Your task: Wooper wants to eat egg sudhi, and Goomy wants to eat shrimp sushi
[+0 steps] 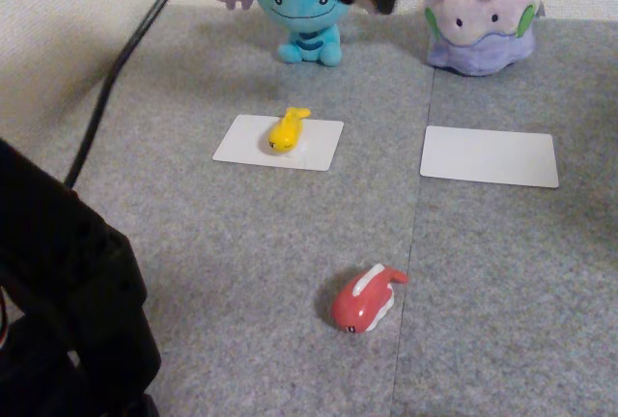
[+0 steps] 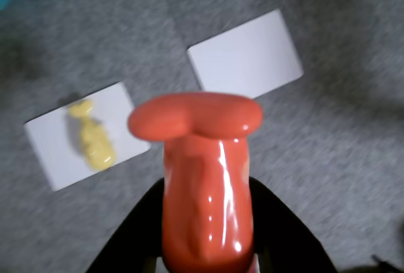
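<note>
My fingers (image 2: pixel 208 254) gripped the shrimp (image 2: pixel 205 178) above the carpet (image 1: pixel 241 243). The egg (image 1: pixel 286 129) lay on a card (image 1: pixel 319 142) before Wooper (image 1: pixel 304 12).

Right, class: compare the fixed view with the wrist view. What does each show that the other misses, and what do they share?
Fixed view adds Goomy and a pink-red figure on the carpet. Wrist view adds the gripper clamped on the shrimp sushi, close up. Shared: the egg sushi on one white card and a second, bare card.
</note>
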### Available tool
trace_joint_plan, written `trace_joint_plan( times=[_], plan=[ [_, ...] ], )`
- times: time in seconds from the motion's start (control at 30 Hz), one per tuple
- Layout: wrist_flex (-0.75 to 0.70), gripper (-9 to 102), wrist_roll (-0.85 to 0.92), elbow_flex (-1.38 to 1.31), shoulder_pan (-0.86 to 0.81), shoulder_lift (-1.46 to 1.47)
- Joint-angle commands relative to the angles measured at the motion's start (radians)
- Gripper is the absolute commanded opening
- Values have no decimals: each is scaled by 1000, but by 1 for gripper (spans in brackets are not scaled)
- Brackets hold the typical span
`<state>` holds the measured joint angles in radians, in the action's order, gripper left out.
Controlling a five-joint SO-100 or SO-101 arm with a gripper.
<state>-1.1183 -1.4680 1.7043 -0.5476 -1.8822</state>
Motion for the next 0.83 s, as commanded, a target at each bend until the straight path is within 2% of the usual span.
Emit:
trace_joint_plan(
  times=[0.0, 0.43, 0.8],
  plan=[
    [57, 7, 54, -92, -41, 64],
    [215, 7, 282, -160, -91, 446],
    [371, 7, 396, -189, -167, 620]
  ],
)
